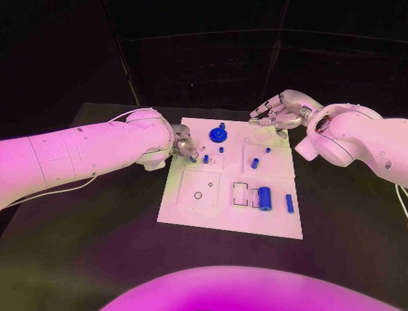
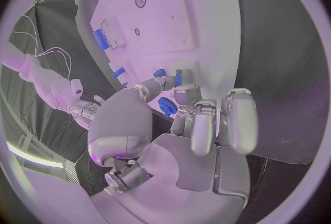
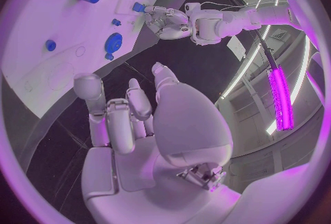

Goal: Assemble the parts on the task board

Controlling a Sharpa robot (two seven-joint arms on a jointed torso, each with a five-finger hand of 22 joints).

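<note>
Both hands over the white rectangular task board (image 1: 190, 214)
Left hand (image 1: 184, 150) touches a small blue peg (image 1: 205, 159), hold unclear; right hand (image 1: 277, 111) hovers, fingers loosely spread, holding nothing

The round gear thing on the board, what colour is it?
Blue. The gear shows best in the head view.

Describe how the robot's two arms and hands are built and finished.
Both arms are smooth white shells with rounded joint housings; a thin pale cable loops along the left arm and another hangs beside the right arm. The left hand and right hand are silver metal with segmented fingers.
</note>
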